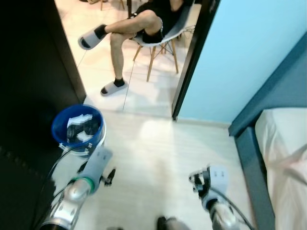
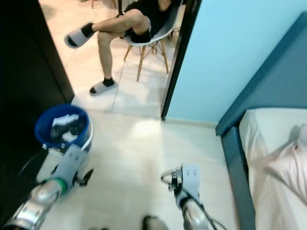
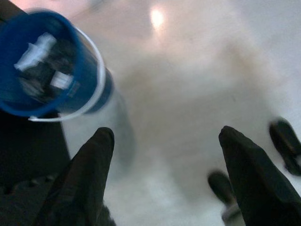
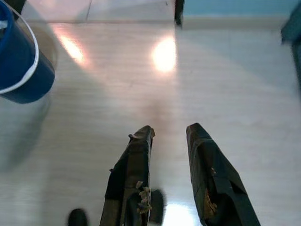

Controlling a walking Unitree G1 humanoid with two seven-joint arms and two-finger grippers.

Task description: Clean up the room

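A blue bucket [image 1: 78, 128] with a white handle stands on the pale floor at the left, against a dark panel. It holds crumpled white and dark rubbish. My left arm [image 1: 92, 173] hangs low just in front of it. In the left wrist view the left gripper [image 3: 167, 134] is open, fingers wide apart over bare floor, with the bucket [image 3: 47, 70] off to one side. My right arm [image 1: 211, 184] hangs lower at the right. The right gripper [image 4: 170, 129] is open by a narrow gap with nothing between its fingers, pointing at the floor.
A person [image 1: 136, 26] sits on a chair just beyond the doorway ahead, feet in slippers. A dark door frame [image 1: 189, 62] meets a light blue wall [image 1: 249, 52]. A bed [image 1: 280, 158] with a blue frame fills the right side.
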